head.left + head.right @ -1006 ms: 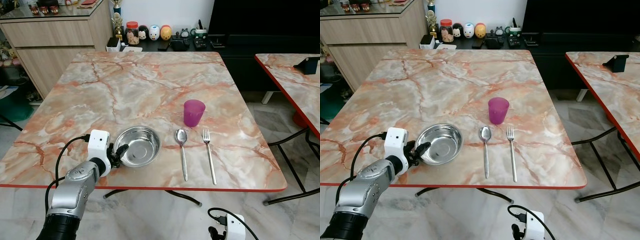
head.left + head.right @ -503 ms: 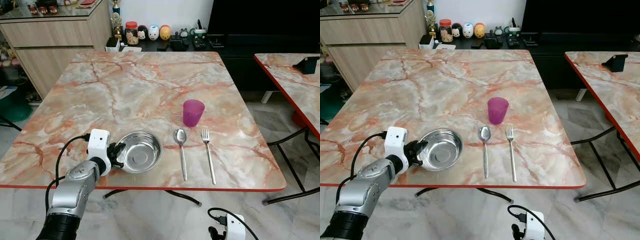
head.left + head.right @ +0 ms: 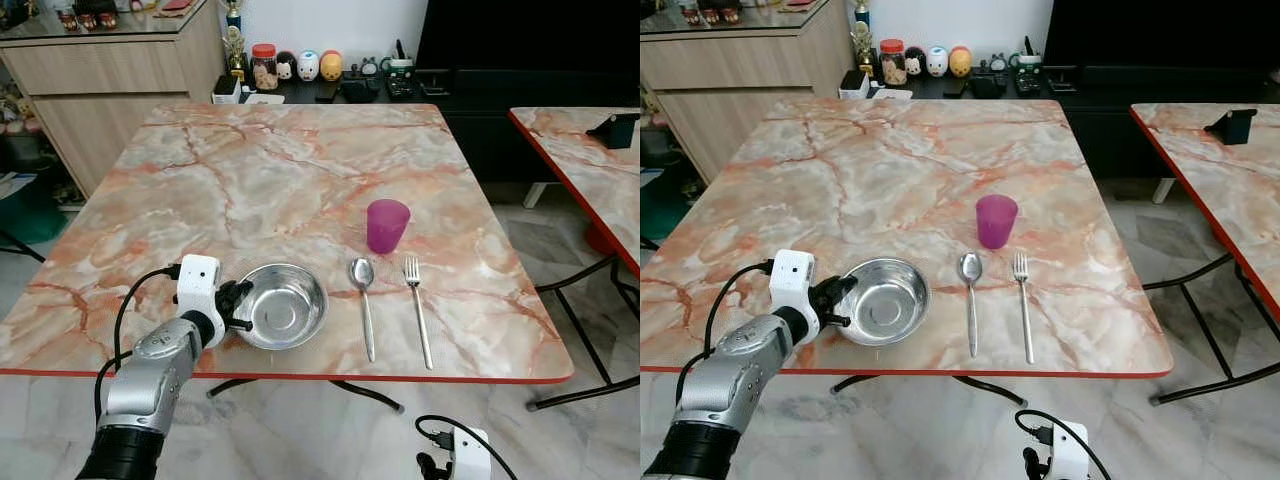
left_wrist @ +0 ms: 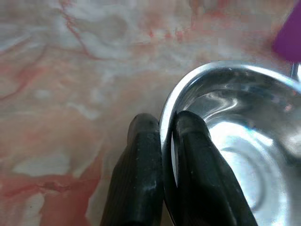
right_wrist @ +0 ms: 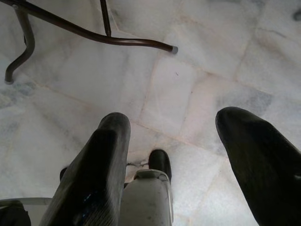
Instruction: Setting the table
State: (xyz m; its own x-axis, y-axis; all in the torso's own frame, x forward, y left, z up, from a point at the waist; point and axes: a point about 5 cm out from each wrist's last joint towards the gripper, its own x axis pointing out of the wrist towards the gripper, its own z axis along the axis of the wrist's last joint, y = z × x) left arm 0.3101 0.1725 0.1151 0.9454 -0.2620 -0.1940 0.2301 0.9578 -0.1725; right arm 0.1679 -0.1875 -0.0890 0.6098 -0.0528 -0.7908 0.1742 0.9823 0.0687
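Marble table (image 3: 300,180) under my left gripper (image 4: 161,129), fingers pinching the bowl (image 3: 283,318) rim; right gripper (image 5: 174,136) hangs wide over floor.

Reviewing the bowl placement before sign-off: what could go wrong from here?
1. The left gripper pinches only the thin rim of the steel bowl; it may slip or tip if lifted.
2. The bowl sits close to the spoon; sliding it further right could knock the spoon.
3. The bowl is near the table front edge; pulling back could drop it.

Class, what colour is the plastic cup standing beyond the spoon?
Purple plastic cup; clearest in the left eye view.
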